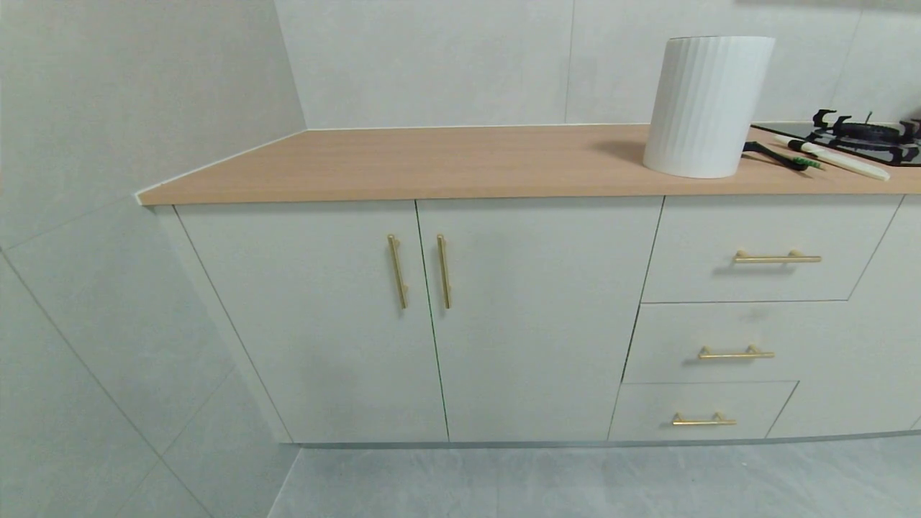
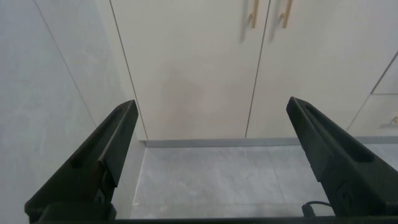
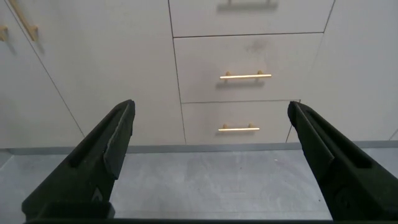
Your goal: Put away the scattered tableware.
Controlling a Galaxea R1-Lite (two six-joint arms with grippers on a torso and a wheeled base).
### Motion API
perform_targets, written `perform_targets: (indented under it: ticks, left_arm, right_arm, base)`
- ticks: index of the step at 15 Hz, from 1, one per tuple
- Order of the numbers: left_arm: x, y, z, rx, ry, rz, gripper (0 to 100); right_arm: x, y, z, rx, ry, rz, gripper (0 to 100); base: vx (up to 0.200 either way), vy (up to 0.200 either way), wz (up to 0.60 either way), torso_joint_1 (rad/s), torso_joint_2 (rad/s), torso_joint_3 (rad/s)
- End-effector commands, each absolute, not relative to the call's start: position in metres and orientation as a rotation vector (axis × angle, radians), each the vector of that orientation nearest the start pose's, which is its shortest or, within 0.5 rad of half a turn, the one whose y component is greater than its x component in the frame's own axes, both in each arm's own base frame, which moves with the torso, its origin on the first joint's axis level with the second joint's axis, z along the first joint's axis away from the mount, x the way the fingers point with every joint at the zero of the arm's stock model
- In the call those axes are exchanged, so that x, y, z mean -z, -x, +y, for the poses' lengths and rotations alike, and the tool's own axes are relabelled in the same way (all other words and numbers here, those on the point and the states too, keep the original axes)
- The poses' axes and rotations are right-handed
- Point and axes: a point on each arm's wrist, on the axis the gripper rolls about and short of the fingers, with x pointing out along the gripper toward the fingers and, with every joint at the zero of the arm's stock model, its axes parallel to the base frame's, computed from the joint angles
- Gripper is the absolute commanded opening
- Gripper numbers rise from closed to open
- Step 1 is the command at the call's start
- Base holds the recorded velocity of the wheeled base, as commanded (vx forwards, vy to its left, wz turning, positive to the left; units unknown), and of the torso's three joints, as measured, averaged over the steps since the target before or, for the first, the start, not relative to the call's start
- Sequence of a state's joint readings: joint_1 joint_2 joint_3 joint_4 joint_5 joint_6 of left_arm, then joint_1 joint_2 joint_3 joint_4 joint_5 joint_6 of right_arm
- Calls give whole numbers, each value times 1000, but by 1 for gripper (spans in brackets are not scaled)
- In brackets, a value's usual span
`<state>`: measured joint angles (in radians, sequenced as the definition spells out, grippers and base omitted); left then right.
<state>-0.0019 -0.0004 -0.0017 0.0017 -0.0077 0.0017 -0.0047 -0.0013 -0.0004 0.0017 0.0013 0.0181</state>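
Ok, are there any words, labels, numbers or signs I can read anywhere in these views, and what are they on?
None can be read.
The white ribbed holder is plain.
The cupboard doors and drawers carry no marks.
The utensils beside the stove are too small to show any print.

We see a wooden bench (image 1: 446,162) over two white cabinet doors (image 1: 309,345) and three drawers (image 1: 705,244), all with gold handles (image 1: 777,257); black stove (image 1: 863,134) at the bench's right end.
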Motion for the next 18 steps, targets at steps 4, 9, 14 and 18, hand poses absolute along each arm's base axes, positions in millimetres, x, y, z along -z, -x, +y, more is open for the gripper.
perform_targets:
  ticks: [4, 9, 14, 18]
  left_arm:
    - [-76, 23, 0, 9, -2, 0, 100]
    - [-76, 23, 0, 9, -2, 0, 100]
    - [-76, 23, 0, 9, 0, -2, 100]
    - [-76, 23, 0, 9, 0, 0, 100]
  right_arm:
    - [-75, 23, 0, 3, -18, 2, 100]
    - [-76, 23, 0, 3, -18, 0, 100]
    - [-76, 23, 0, 3, -18, 0, 100]
    - [-76, 23, 0, 3, -20, 0, 100]
  base:
    - [0, -200, 0, 5, 2, 5]
    - [0, -200, 0, 1, 1, 3]
    - [0, -160, 0, 4, 0, 1]
    - [0, 0, 0, 0, 0, 0]
